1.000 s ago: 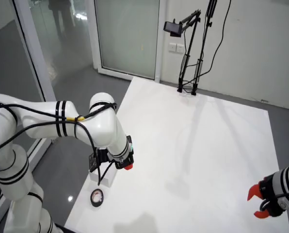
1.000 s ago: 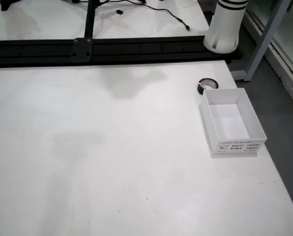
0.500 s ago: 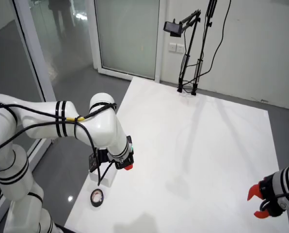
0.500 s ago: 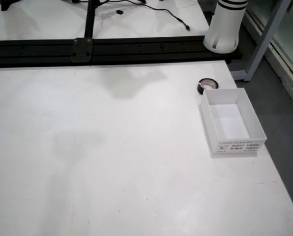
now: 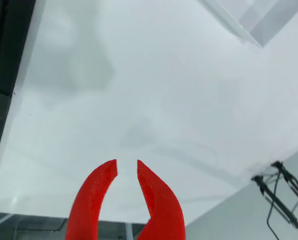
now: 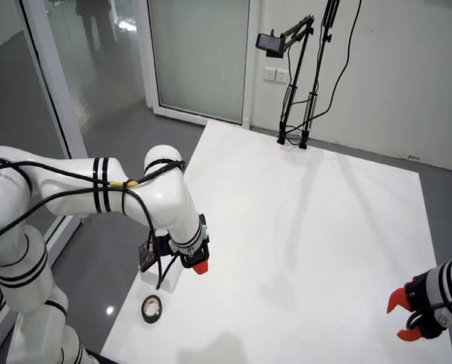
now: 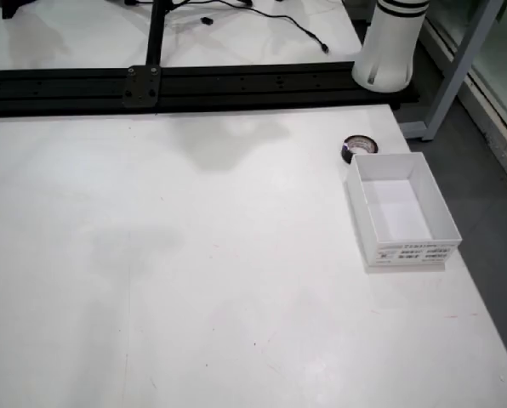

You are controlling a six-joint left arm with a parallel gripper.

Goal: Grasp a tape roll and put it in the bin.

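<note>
In the view that rides on the gripper, the two red fingers curve toward each other with a small gap left between their tips, holding nothing; the gripper hangs above a bare stretch of the white desk, and a corner of the white bin shows at the upper right edge. In the wide view from across the room, the working white arm bends down over the near left part of the desk, its red fingertips showing just under the wrist, to the right of the bin, which the arm mostly hides. The black tape roll lies flat on the desk near the left edge, a little in front of the arm and apart from the fingers. A second arm's red gripper sits at the lower right edge of that view. In the view from above the desk, the tape roll lies just beside the far corner of the open white bin, seemingly touching its wall, and the bin has nothing inside. A camera stand stands at the desk's far edge.
</note>
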